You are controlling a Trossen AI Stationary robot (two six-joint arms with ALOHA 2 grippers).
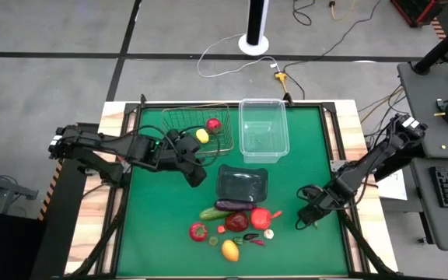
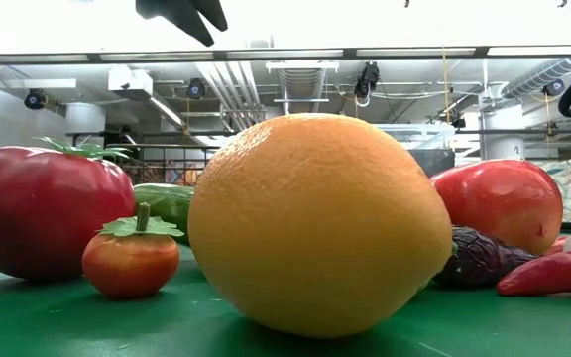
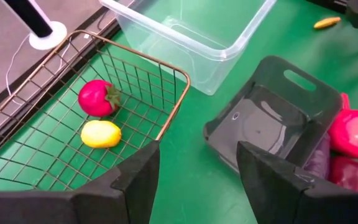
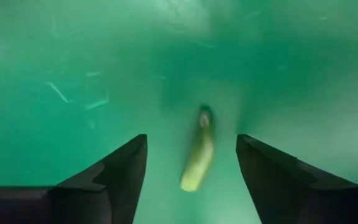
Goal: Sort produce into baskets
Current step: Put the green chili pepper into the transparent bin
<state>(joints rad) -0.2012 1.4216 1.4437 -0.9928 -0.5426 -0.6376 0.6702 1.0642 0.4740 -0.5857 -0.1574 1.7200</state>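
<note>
The wire basket [image 1: 195, 126] holds a yellow lemon [image 3: 100, 134] and a red round fruit [image 3: 98, 98]. The clear tub [image 1: 263, 128] and the dark tray [image 1: 243, 183] hold nothing. The other produce lies in a cluster [image 1: 233, 222] on the mat near the front: cucumber [image 1: 212, 212], eggplant [image 1: 234, 205], red ones, an orange one [image 2: 320, 223]. My left gripper [image 1: 197, 173] is open and holds nothing, in the air between basket and tray. My right gripper [image 1: 306, 218] is open and low over the mat, its fingers on either side of a small yellow-green chili [image 4: 197, 163] without touching it.
The green mat [image 1: 154, 225] has free room to the left of the cluster and between the cluster and my right gripper. Tub and basket stand side by side at the far edge. In the low view a big red tomato [image 2: 38, 208] and a small one [image 2: 132, 258] stand left of the orange one.
</note>
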